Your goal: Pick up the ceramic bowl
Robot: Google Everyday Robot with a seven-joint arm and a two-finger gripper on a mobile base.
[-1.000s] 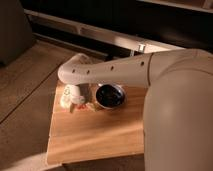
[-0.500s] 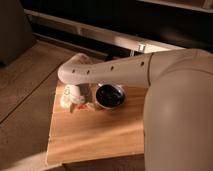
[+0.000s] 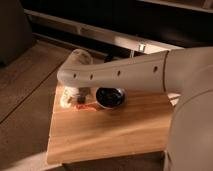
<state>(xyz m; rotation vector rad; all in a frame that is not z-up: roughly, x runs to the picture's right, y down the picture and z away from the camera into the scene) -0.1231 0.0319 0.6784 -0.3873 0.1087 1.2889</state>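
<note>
- Currently, the arm (image 3: 120, 75) reaches from the right side of the view across the far part of the desk (image 3: 110, 135), and its pale tube with small round holes spans most of the picture.
- At the arm's left end the wrist bends down, and the gripper (image 3: 78, 98) sits high over the far left corner of the desk.
- Gripper state: cannot be told, because the wrist housing hides the tip from this view.
- The ceramic bowl (image 3: 110, 97) stands on the desk near the far edge, just right of the gripper and partly under the arm tube. Its dark glossy inside and its near rim are visible, and its far rim is hidden by the arm.
- Contact between the gripper and the ceramic bowl cannot be confirmed.
- A small white cup (image 3: 65, 98) stands just left of the gripper, at the desk's far left corner.
- The robot body (image 3: 192, 120) fills the right edge of the view and covers the right end of the desk.
- The desk top is light wood, standing on a brownish floor (image 3: 22, 105).
</note>
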